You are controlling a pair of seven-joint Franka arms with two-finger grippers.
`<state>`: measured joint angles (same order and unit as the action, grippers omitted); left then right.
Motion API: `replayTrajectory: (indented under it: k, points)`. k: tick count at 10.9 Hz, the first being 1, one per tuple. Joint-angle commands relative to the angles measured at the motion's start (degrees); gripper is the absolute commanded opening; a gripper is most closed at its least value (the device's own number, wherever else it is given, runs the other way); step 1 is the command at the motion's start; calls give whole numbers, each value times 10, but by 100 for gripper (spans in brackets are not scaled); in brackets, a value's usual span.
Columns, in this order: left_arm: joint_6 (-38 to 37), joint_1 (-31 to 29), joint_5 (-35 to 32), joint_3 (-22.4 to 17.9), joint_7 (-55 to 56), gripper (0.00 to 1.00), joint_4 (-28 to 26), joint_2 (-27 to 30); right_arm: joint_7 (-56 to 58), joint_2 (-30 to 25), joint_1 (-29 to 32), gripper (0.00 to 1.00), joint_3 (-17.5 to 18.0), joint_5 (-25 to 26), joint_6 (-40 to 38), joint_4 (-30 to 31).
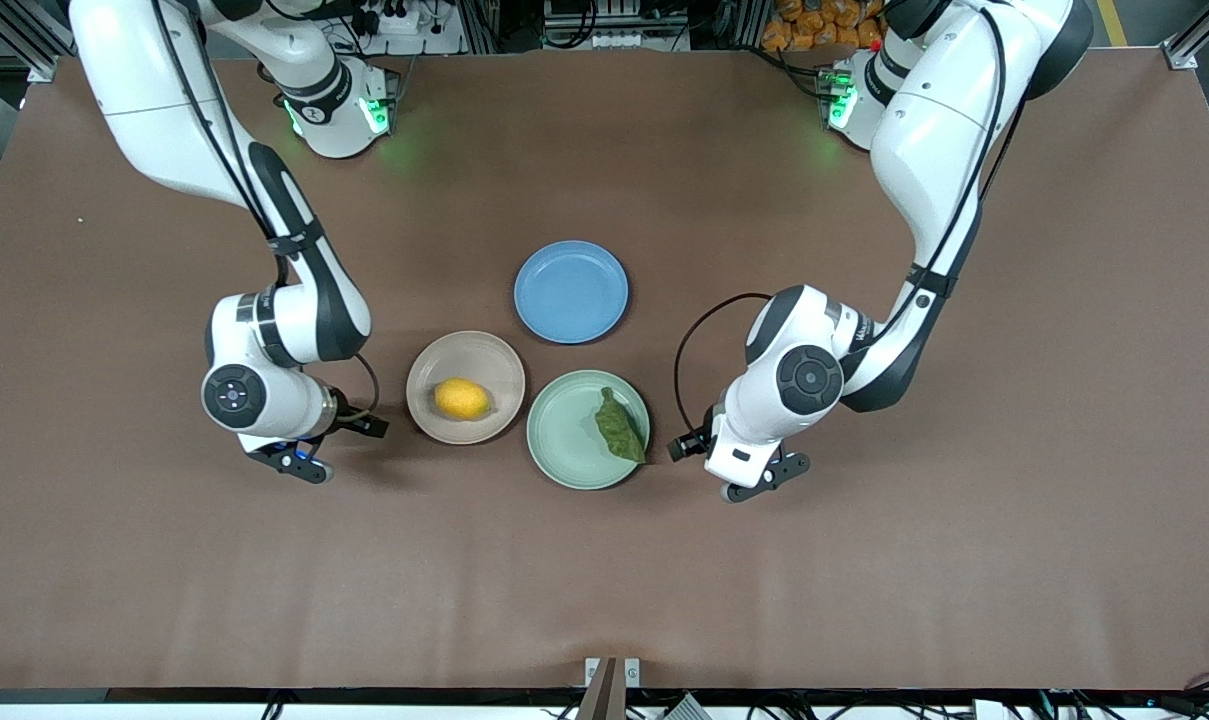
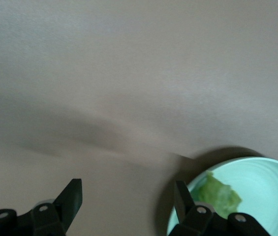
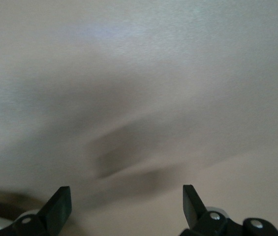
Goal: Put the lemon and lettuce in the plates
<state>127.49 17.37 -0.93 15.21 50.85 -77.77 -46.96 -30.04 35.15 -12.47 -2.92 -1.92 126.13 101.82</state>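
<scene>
Lemon (image 1: 462, 399) in beige plate (image 1: 426, 370): firm, rollable, best pinched across the middle. Lettuce (image 1: 618, 427) in green plate (image 1: 562, 440): light, floppy, easily torn. Blue plate (image 1: 571, 291) bare. Left gripper (image 2: 128, 199) beside green plate, right gripper (image 3: 127, 204) beside beige plate, both spread wide, holding nothing.

A robotics lab: brown-covered table (image 1: 604, 580) framed by aluminium struts (image 1: 1199, 35), cables and power strips (image 1: 394, 20) along its edge

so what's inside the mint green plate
Only the lettuce lies in the mint green plate, toward the left arm's end. The patch of plate under the leaf is covered.
</scene>
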Motion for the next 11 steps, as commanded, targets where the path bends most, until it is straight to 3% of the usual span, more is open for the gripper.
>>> replayTrajectory:
  k: [1, 2, 5, 7, 11]
  points:
    - [-39, -3, -55, -4, -6, 90, -5, 12, 40, -27, 30, 100, 7, 10, 24, 45]
    - [-46, -5, -76, -4, -7, 100, -5, 12, 55, -28, 38, 100, 7, 10, 39, 56]
    - [-87, -28, -112, -4, -31, 100, -8, 25, 123, -28, 78, 100, 7, 10, 80, 78]
    - [-124, -55, -112, -4, -106, 100, -16, 48, 155, -28, 100, 100, 7, 10, 82, 77]
    - [-137, -112, -110, -4, -219, 100, -78, 111, 188, -28, 121, 100, 8, 10, 93, 78]
